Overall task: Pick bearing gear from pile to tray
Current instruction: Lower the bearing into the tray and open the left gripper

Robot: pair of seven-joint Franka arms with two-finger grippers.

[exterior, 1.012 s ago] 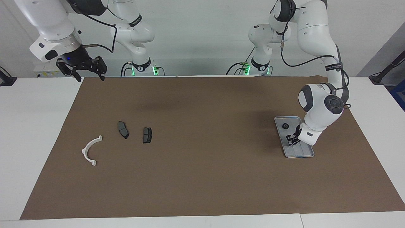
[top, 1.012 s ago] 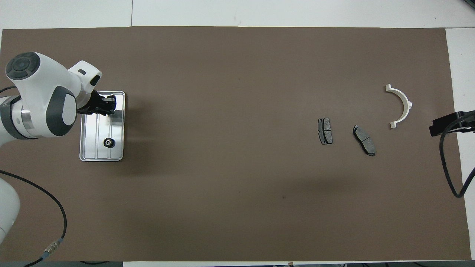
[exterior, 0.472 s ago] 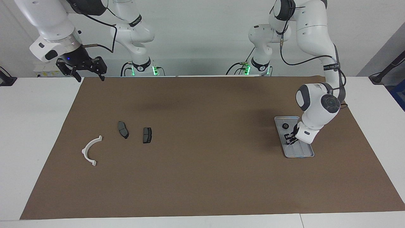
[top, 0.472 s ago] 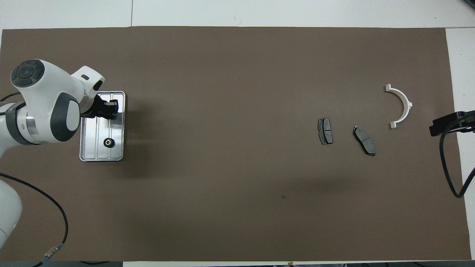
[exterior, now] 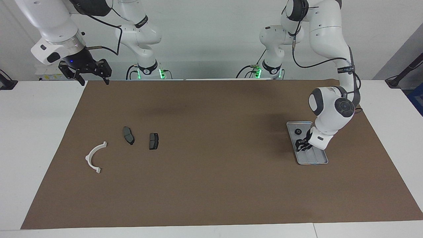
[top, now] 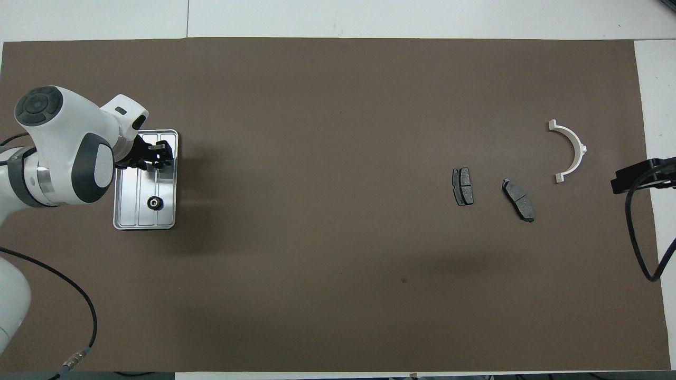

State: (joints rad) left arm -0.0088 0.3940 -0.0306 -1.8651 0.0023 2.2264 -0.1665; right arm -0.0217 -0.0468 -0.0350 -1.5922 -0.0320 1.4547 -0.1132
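Observation:
The silver-grey tray (exterior: 315, 158) lies at the left arm's end of the brown mat; it also shows in the overhead view (top: 129, 211). One small black bearing gear (exterior: 297, 131) lies in the tray at its end nearer the robots (top: 154, 202). My left gripper (exterior: 301, 144) hangs low over the tray's middle, beside the gear and apart from it (top: 159, 157). The pile lies toward the right arm's end: a white half-ring bracket (exterior: 94, 157) and two dark grey pads (exterior: 128, 135) (exterior: 153, 141). My right gripper (exterior: 89, 78) waits, open and empty, high over the mat's corner.
The brown mat (exterior: 211, 185) covers most of the white table. The bracket (top: 570, 150) and pads (top: 462, 186) (top: 518, 199) show in the overhead view too. The right gripper's tip (top: 634, 178) and cable reach in at the mat's edge.
The left arm's wrist has turned and drawn slightly toward the robots, and its gripper has shifted a little over the tray. The gear, the pile and the right arm have not moved.

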